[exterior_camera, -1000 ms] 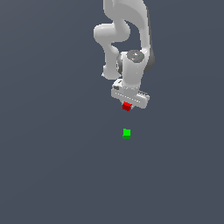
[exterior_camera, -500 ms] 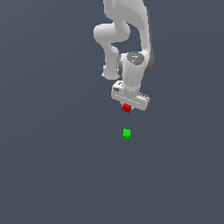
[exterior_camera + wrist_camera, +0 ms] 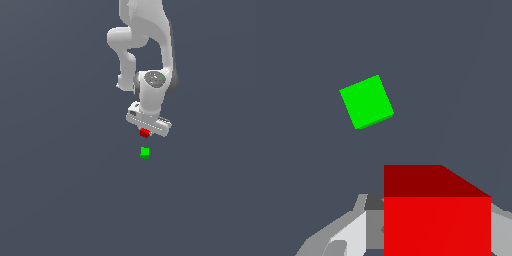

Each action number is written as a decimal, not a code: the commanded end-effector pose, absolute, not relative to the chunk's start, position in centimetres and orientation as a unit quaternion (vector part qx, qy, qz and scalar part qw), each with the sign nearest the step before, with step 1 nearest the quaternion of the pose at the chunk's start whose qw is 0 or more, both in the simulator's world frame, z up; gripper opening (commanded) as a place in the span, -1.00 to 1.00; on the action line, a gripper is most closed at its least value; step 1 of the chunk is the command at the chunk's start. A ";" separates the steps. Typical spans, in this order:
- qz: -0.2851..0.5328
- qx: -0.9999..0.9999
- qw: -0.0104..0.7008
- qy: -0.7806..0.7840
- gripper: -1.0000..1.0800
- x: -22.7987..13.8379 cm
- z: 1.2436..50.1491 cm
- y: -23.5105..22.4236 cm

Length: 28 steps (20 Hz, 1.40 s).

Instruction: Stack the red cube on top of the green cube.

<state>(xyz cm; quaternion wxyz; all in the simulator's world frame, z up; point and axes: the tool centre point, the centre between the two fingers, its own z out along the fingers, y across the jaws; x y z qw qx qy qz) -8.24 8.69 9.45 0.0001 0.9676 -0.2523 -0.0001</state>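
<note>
The red cube (image 3: 145, 133) sits between the fingers of my white gripper (image 3: 145, 131), which is shut on it and holds it well above the grey floor. The green cube (image 3: 145, 152) lies on the floor a short way below the red cube in the exterior view, apart from it. In the wrist view the red cube (image 3: 436, 210) fills the near part of the picture between the grey fingers (image 3: 346, 232). The green cube (image 3: 366, 101) lies farther out, rotated relative to the red one.
The plain dark grey floor (image 3: 60, 190) spreads all around. The white arm (image 3: 150, 55) rises behind the gripper. No other objects are in view.
The gripper with the red cube has moved closer to the green cube in the exterior view, mostly in the last half second. The green cube has not moved.
</note>
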 end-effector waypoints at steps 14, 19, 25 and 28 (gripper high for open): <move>0.000 0.968 0.000 -0.252 -1.00 -1.0 6.4 8.4; 0.000 0.968 0.000 -0.252 -1.00 -0.3 6.2 8.4; 0.000 0.968 0.000 -0.252 0.92 -0.3 6.1 8.4; 0.000 0.968 0.000 -0.252 0.92 -0.3 6.1 8.4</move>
